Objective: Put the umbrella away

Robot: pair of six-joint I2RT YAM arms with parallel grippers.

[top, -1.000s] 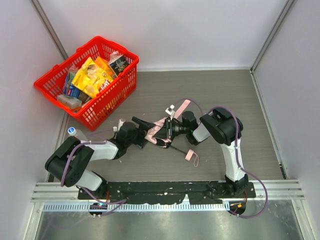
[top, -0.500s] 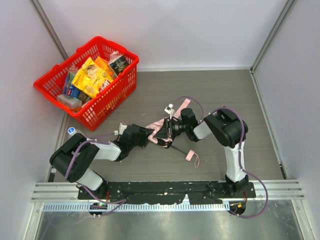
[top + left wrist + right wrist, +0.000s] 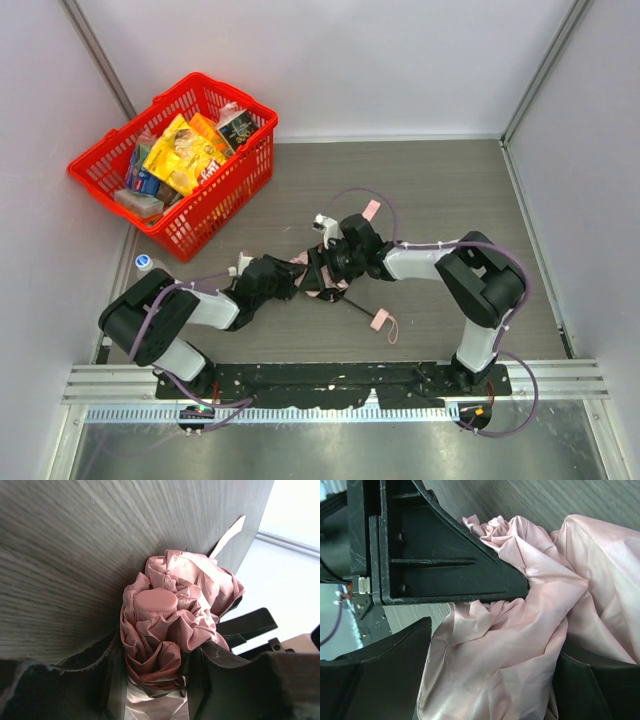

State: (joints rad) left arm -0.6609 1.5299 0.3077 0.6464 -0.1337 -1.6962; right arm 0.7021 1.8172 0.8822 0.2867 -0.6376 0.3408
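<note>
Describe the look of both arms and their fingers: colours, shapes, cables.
The left arm and the right arm each have white tubular links between bulky, rounded black joint housings. Thin purple cables loop along each. The fingers are matte black, flat-sided and scuffed. Both arms stand on a black base plate.

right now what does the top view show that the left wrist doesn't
Only the top view: the red basket full of packets, and the umbrella's handle and wrist loop at the end of its thin shaft. Only the left wrist: a round pink cap among the folds, with the left gripper closed around them. Both: the bunched pink fabric on the grey table.
</note>
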